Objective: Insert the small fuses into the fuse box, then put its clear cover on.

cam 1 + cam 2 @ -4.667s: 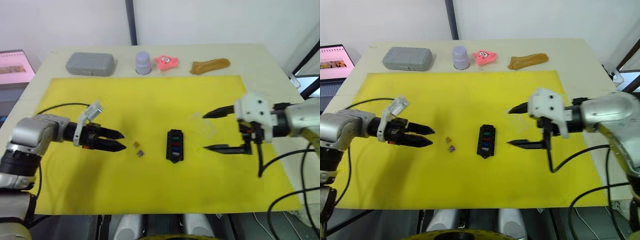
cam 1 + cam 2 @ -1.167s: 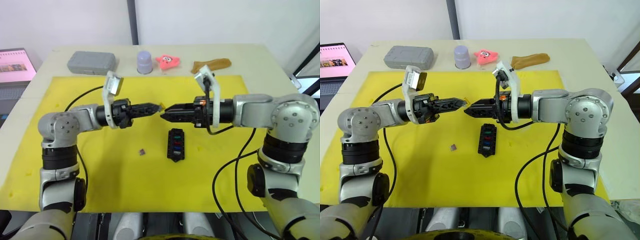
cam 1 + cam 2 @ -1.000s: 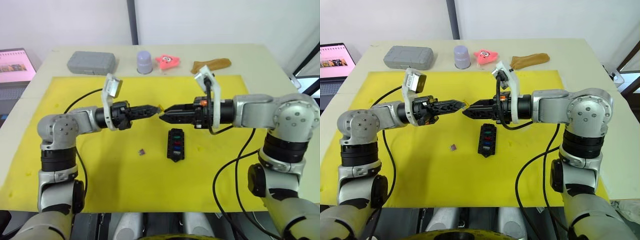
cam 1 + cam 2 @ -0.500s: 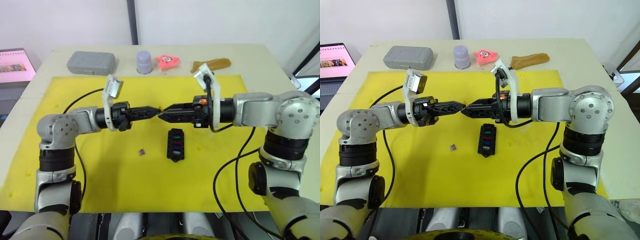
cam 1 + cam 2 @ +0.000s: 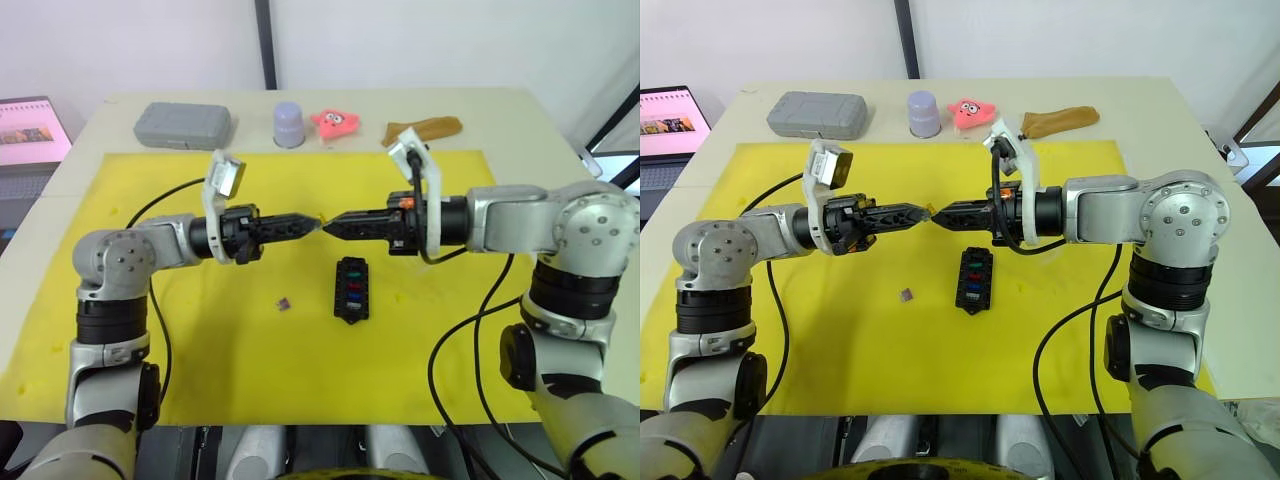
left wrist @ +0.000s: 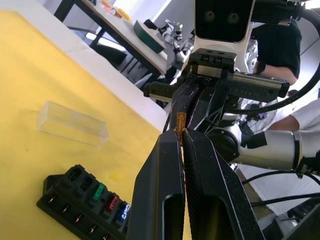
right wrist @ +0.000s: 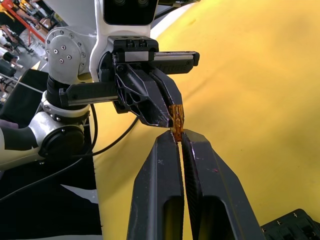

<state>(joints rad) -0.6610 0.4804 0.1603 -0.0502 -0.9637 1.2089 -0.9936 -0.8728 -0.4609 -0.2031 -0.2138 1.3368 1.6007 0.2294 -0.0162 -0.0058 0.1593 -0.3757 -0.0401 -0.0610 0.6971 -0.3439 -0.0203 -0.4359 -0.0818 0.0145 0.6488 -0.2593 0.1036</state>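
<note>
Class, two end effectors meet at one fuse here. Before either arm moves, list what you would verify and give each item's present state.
1. Left end effector shut on the yellow-brown fuse: ok.
2. Right end effector shut on the same fuse: ok.
3. Fuse box has free slots: ok.
4. Clear cover lies off the box: ok.
5. Fuse blades facing the slots: cannot tell.
6. All fuses seated: not ok, the purple-brown fuse lies on the mat.

A yellow mat covers the beige table.
</note>
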